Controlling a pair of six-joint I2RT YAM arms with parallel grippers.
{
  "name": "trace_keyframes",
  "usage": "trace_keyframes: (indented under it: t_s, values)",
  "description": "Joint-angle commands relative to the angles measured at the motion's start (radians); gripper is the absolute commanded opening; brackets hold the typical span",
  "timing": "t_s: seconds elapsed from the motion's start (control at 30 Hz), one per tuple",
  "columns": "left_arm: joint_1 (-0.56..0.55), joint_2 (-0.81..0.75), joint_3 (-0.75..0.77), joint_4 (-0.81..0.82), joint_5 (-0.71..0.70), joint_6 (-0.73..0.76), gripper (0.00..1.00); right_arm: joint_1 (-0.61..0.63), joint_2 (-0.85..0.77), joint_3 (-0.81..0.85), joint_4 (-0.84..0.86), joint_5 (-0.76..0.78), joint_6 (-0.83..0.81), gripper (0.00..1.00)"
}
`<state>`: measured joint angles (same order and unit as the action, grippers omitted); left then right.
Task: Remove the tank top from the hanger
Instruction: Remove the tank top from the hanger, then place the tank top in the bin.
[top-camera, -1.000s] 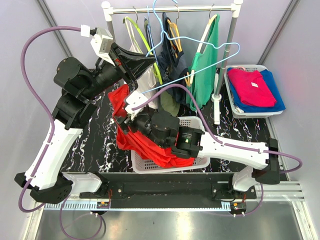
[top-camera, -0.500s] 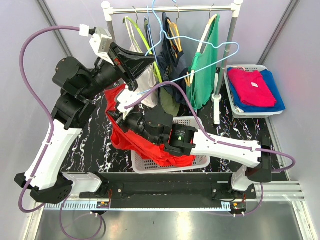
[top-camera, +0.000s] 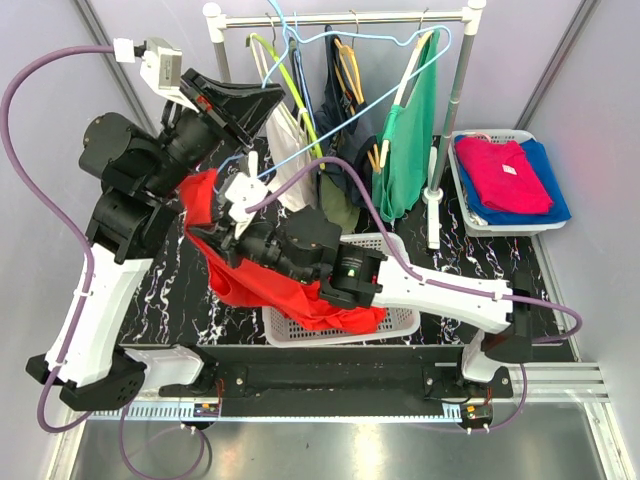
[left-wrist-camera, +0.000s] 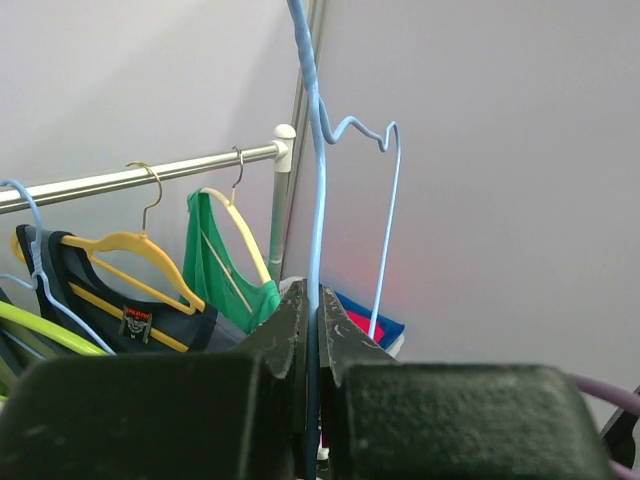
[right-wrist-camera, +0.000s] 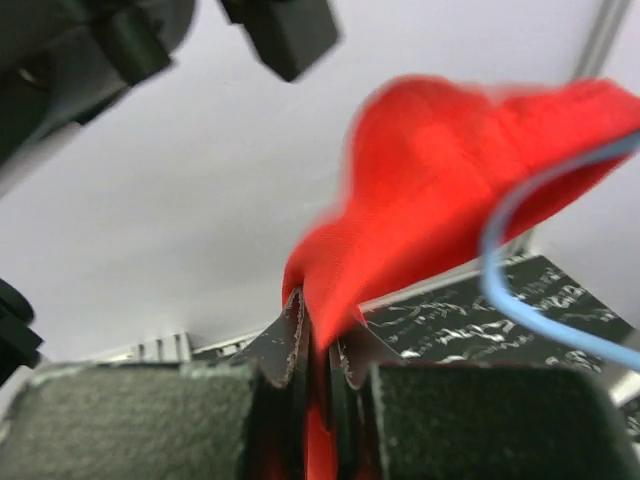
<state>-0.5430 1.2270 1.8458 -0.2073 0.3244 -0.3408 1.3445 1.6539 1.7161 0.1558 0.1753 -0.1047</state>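
The red tank top (top-camera: 262, 282) hangs partly on a light blue wire hanger (top-camera: 310, 140) and droops over the front basket. My left gripper (top-camera: 272, 97) is raised at the upper left, shut on the hanger; in the left wrist view the blue hanger wire (left-wrist-camera: 318, 200) runs straight up from between the closed jaws of the left gripper (left-wrist-camera: 312, 322). My right gripper (top-camera: 198, 235) reaches left under the hanger and is shut on a fold of the red tank top (right-wrist-camera: 450, 170), pinched between the right gripper's (right-wrist-camera: 322, 345) jaws. The blue hanger wire (right-wrist-camera: 510, 230) curves past at the right.
A clothes rail (top-camera: 350, 17) at the back carries a green top (top-camera: 410, 140), dark garments and yellow hangers. A white basket (top-camera: 462, 190) at the right holds red and blue clothes. Another white basket (top-camera: 400, 322) sits under my right arm.
My left arm has lifted the hanger up and to the left. My right gripper has closed on the red fabric and shifted left with it.
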Motion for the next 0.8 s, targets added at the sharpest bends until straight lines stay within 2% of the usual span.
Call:
trace_keyframes:
  t_s: [0.0,0.27,0.5,0.77]
  values:
    - [0.014,0.012,0.027,0.095,-0.039,-0.082,0.0,0.024,0.078,0.076,0.01,-0.117,0.049,0.05]
    - [0.025,0.022,0.012,0.12,-0.005,-0.136,0.0,0.035,0.055,0.014,0.01,-0.054,0.045,0.05]
    - [0.025,0.003,0.07,0.054,-0.034,0.067,0.0,0.033,-0.24,-0.245,-0.019,0.144,-0.026,0.04]
    - [0.025,-0.084,-0.016,-0.029,-0.134,0.273,0.0,0.035,-0.6,-0.414,-0.15,0.331,-0.044,0.06]
